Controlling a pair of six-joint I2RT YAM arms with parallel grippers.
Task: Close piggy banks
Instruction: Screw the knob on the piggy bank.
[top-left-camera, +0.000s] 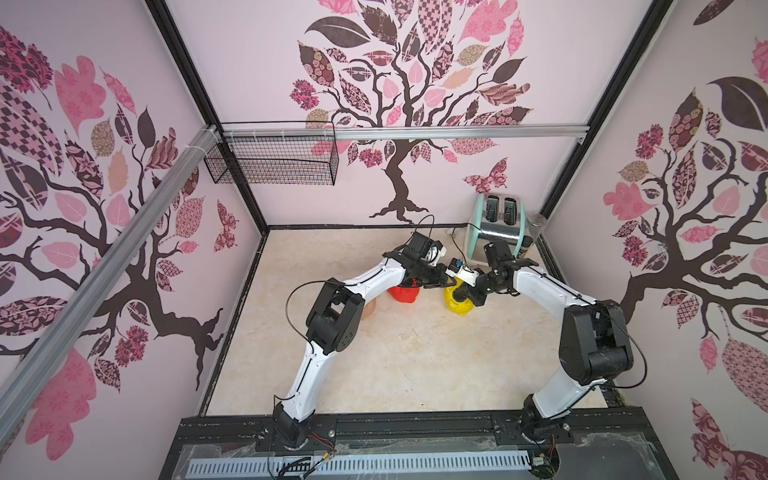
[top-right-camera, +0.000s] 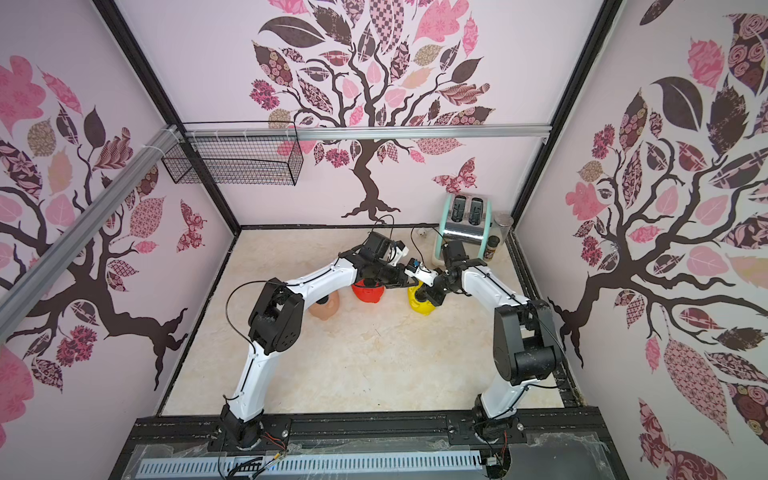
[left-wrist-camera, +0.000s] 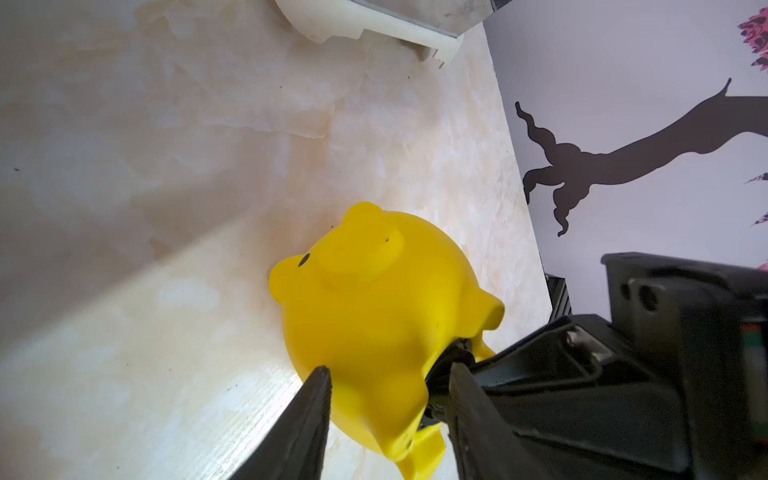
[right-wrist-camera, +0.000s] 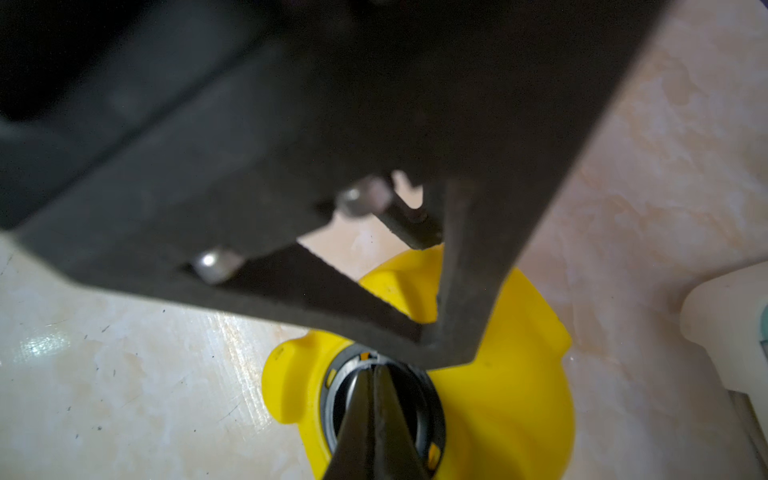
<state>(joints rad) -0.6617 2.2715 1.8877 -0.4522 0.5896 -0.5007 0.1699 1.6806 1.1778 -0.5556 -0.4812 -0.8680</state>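
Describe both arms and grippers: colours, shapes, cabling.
Same build: left arm and right arm have white tapered link shells, chunky black joint housings, thin black cables looping outside. The left gripper and right gripper are matte black with slim wedge-shaped jaws.

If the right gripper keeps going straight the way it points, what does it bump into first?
The right gripper, shut, would hit the black round plug in the yellow piggy bank first; its tips look nearly on it.

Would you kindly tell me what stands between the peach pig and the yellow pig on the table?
The red pig stands between the peach pig and the yellow pig; both top views show it.
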